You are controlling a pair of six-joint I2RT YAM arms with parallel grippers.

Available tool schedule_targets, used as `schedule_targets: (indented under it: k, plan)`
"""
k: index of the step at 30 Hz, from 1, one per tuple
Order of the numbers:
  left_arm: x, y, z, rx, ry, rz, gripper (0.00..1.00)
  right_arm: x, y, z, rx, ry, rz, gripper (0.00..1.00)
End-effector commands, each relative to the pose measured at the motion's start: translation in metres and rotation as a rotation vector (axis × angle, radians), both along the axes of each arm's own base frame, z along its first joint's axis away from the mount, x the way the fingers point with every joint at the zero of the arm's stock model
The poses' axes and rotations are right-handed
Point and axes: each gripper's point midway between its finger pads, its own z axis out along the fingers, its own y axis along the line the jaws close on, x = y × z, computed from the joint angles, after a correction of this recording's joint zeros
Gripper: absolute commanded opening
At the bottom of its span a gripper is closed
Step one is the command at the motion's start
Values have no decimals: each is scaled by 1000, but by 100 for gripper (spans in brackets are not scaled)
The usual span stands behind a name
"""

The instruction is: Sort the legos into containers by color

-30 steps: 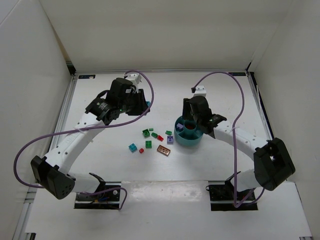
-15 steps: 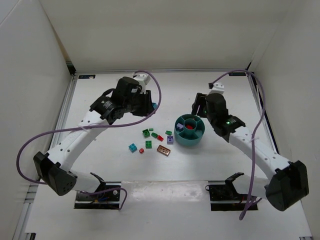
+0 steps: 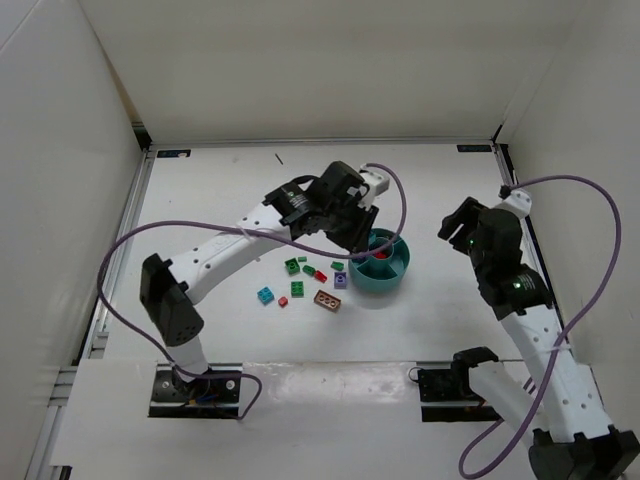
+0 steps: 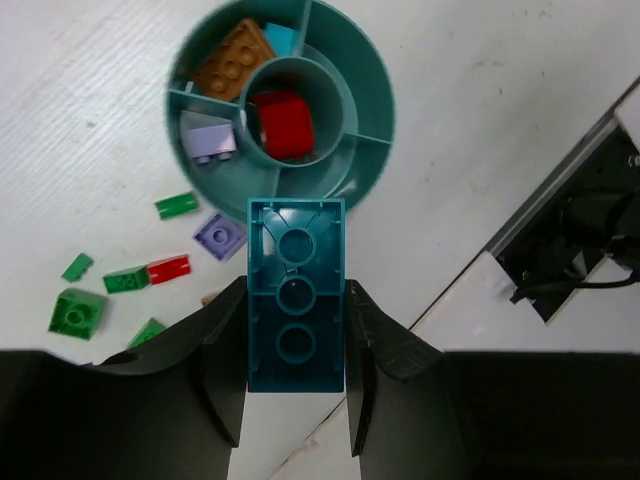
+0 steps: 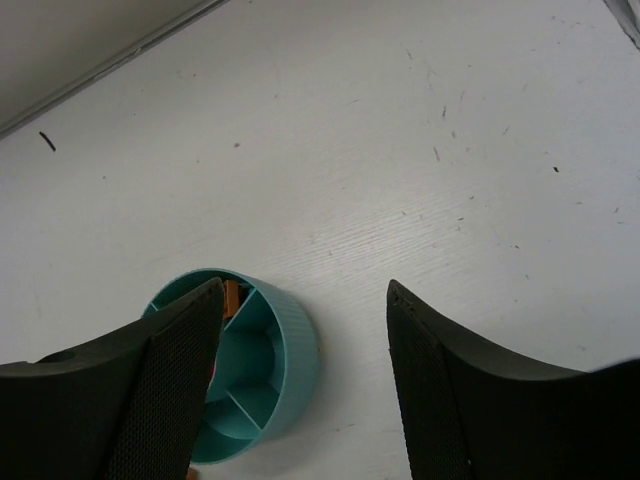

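Observation:
My left gripper [image 3: 357, 233] is shut on a teal-blue brick [image 4: 296, 300] and holds it above the table at the near-left rim of the teal bowl [image 3: 374, 286]. In the left wrist view the bowl [image 4: 378, 95] holds a red brick [image 4: 280, 125] in the centre cup, and a brown brick [image 4: 232, 62] and a blue piece [image 4: 281, 38] in one wedge and a purple brick [image 4: 208, 140] in another. Loose green [image 3: 292, 266], red [image 3: 320, 275], purple [image 3: 341, 280], blue [image 3: 265, 295] and brown [image 3: 326, 300] bricks lie left of the bowl. My right gripper [image 3: 462, 228] is open and empty, right of the bowl [image 5: 298, 345].
The white walls enclose the table on three sides. The arm mounts and their cables [image 3: 195, 385] sit at the near edge. In the left wrist view more loose bricks show: green [image 4: 75, 312] and red [image 4: 168, 268].
My left arm swung right to the bowl, carrying the teal-blue brick. My right arm drew back from over the bowl to the right.

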Motion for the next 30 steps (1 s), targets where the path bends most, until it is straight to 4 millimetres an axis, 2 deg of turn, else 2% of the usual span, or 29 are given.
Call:
schedule_targets:
  k: [1,2,3,6,7,8,9,10,11,12,13,14,15,16,19,22,23,24,30]
  plan:
    - [-9,-16,20,-22,-35,-83,1,-15,-12,-5,14,20,-18,69]
    - [-9,-25,12,-8,-12,-104,1,-16,-16,-5,15,19,-29,69]
    - [-14,-30,15,-16,-10,-144,1,-18,-16,-7,19,29,-18,69]
    - [-18,-41,10,-20,-15,-185,1,-21,-4,-1,-2,-5,131,69]
    - [-15,-45,12,-35,-29,-179,1,-23,10,-1,39,-5,211,71]
    - [-14,-42,6,-29,-25,-165,1,-24,13,1,27,-12,244,73]
    - [-9,-49,19,-85,-67,-159,1,-29,22,0,74,4,294,73]
    - [-9,-50,21,-99,-77,-157,1,-34,30,6,148,14,322,73]
    - [-12,-47,9,-88,-65,-163,1,-35,35,6,180,26,344,73]
    - [-11,-51,28,-150,-119,-155,1,-40,48,11,232,22,416,73]
    - [-8,-59,39,-202,-158,-153,1,-40,52,19,324,17,428,73]
    - [-14,-53,26,-186,-161,-158,1,-44,65,22,372,29,500,73]
    - [-14,-58,44,-242,-222,-163,1,-41,61,24,398,29,493,73]
    - [-15,-63,50,-258,-284,-194,1,-44,68,35,467,33,534,73]
    - [-21,-62,54,-266,-349,-226,1,-48,83,44,576,74,664,70]
    - [-22,-63,52,-264,-354,-243,1,-52,94,55,605,95,758,68]
    - [-23,-63,53,-267,-356,-244,1,-54,97,61,602,101,775,68]
    - [-23,-65,54,-270,-363,-251,1,-53,99,55,610,133,779,68]
    - [-23,-66,57,-277,-376,-256,1,-58,112,68,611,131,853,64]
